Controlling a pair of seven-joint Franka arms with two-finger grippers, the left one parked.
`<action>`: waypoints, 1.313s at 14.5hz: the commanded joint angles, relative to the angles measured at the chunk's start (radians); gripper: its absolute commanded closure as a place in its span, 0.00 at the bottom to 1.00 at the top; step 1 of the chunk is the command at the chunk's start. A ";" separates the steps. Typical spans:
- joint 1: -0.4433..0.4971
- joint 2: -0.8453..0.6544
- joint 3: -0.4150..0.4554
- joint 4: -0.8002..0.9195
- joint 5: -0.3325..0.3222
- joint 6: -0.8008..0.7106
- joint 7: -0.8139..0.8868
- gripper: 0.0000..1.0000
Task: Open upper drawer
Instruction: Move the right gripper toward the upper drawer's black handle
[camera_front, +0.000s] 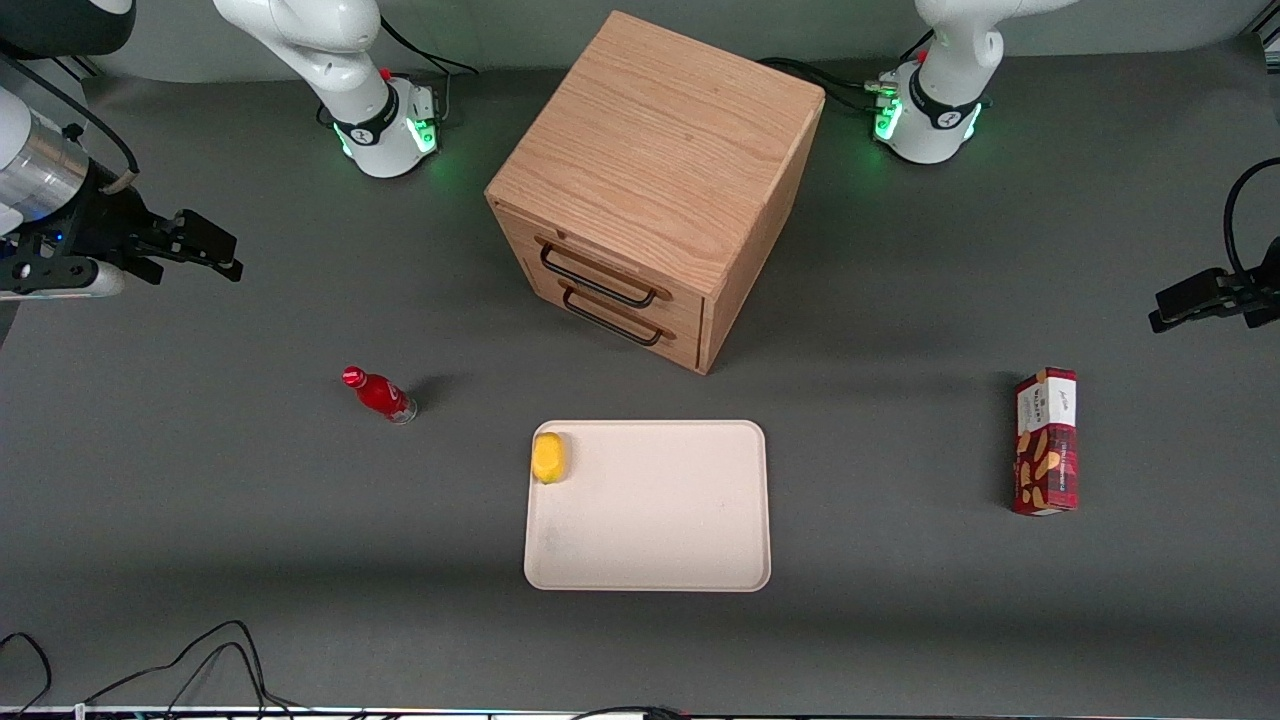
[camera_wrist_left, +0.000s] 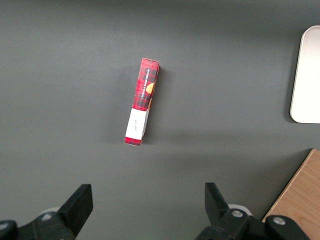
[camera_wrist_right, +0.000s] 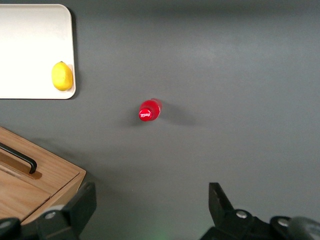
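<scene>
Drawers sit shut in the wooden cabinet (camera_front: 655, 180). The upper drawer (camera_front: 600, 268) with its black handle (camera_front: 597, 278) is closed. The gripper (camera_front: 205, 245) hangs high above the table, well apart from the cabinet, fingers spread wide, holding nothing. A red bottle (camera_wrist_right: 149, 110) stands below it.
</scene>
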 joint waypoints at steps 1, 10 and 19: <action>-0.013 -0.015 0.008 -0.002 -0.013 0.007 -0.008 0.00; 0.012 0.089 0.149 0.070 0.021 0.056 -0.010 0.00; 0.021 0.240 0.325 0.094 0.019 0.185 0.007 0.00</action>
